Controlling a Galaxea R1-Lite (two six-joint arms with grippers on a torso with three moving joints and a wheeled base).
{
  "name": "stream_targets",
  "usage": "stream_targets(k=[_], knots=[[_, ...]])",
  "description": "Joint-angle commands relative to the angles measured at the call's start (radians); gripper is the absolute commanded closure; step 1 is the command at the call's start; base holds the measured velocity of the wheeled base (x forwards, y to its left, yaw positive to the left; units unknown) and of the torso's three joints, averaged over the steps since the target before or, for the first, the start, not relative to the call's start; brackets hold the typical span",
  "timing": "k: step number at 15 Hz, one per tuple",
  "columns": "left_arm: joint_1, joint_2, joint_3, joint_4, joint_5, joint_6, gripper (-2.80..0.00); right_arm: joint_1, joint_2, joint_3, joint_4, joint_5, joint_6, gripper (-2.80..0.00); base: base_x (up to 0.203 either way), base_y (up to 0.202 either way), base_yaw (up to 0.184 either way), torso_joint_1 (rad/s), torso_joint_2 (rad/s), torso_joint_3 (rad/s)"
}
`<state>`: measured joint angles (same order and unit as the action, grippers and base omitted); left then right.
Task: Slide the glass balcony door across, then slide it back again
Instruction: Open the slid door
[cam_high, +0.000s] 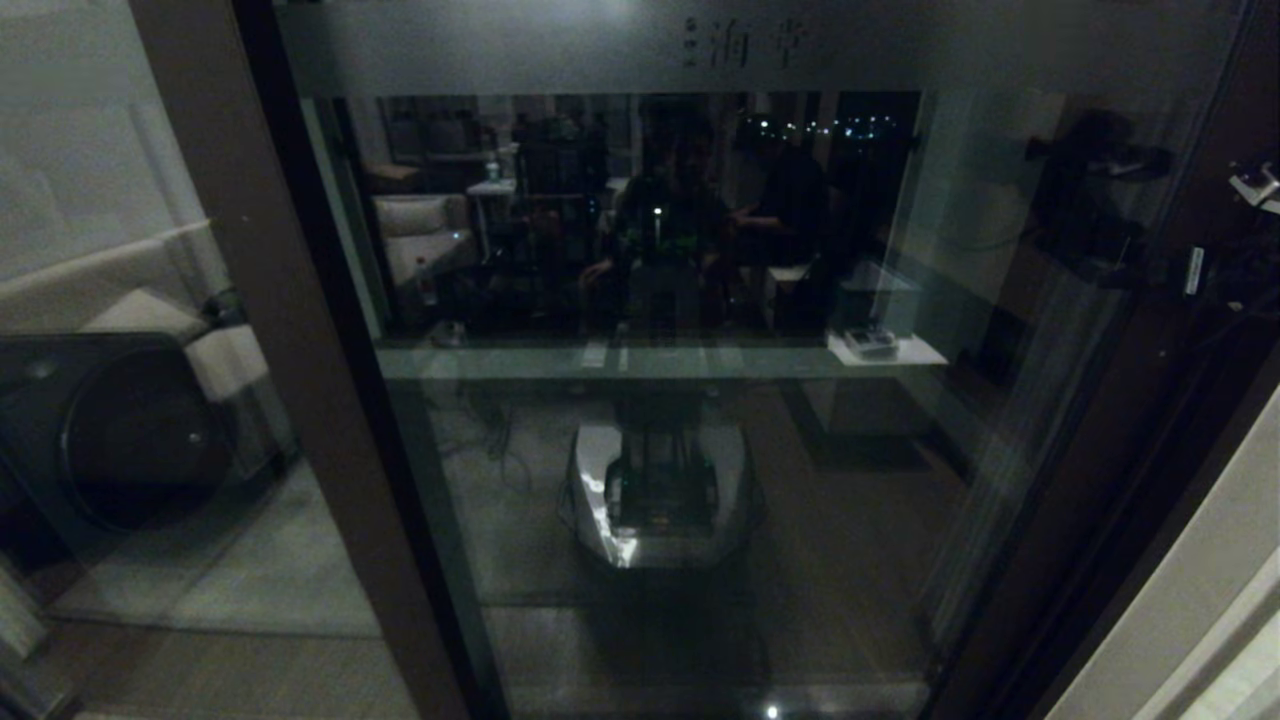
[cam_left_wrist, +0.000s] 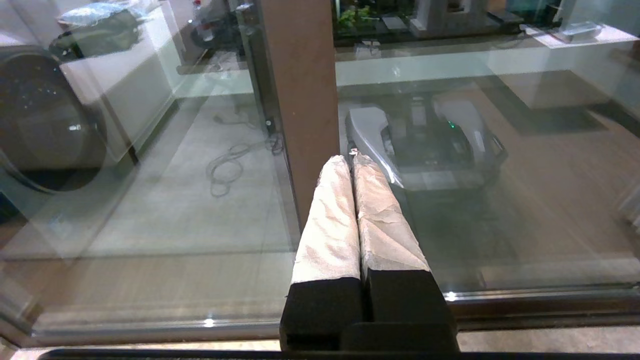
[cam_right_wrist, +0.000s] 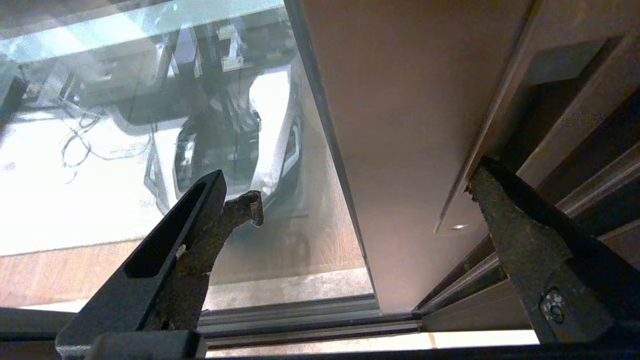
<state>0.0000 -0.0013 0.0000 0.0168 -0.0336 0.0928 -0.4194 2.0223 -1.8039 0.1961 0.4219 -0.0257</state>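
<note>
The glass balcony door fills the middle of the head view: a tall clear pane in a dark brown frame, with a frosted strip across the top bearing Chinese characters. Its glass mirrors the robot's own base and a dim room. The right gripper sits at the door's right-hand stile, jaws spread wide to either side of it. The left gripper points at the door's left brown stile, its white-wrapped jaws pressed together.
</note>
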Motion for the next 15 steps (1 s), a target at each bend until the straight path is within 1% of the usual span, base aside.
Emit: stream_targets(k=[1, 4, 8, 11, 15], knots=[[0.0, 0.0, 0.002, 0.0, -0.001, 0.001, 0.0, -0.006, -0.019, 0.008, -0.006, -0.005, 0.001, -2.8, 0.0, 0.0, 0.0, 0.0, 0.0, 0.0], [0.0, 0.0, 0.002, 0.0, 0.001, 0.001, 0.0, -0.024, -0.061, 0.034, -0.006, -0.007, -0.003, -2.8, 0.0, 0.0, 0.0, 0.0, 0.0, 0.0], [0.0, 0.0, 0.002, 0.0, -0.001, 0.001, 0.0, -0.061, -0.11, 0.06, -0.006, -0.007, -0.044, -2.8, 0.0, 0.0, 0.0, 0.0, 0.0, 0.0], [0.0, 0.0, 0.002, 0.0, -0.002, 0.001, 0.0, -0.078, -0.103, 0.055, -0.006, -0.007, -0.06, -2.8, 0.0, 0.0, 0.0, 0.0, 0.0, 0.0], [0.0, 0.0, 0.002, 0.0, -0.002, 0.001, 0.0, -0.076, -0.075, 0.035, -0.006, -0.003, -0.06, -2.8, 0.0, 0.0, 0.0, 0.0, 0.0, 0.0]])
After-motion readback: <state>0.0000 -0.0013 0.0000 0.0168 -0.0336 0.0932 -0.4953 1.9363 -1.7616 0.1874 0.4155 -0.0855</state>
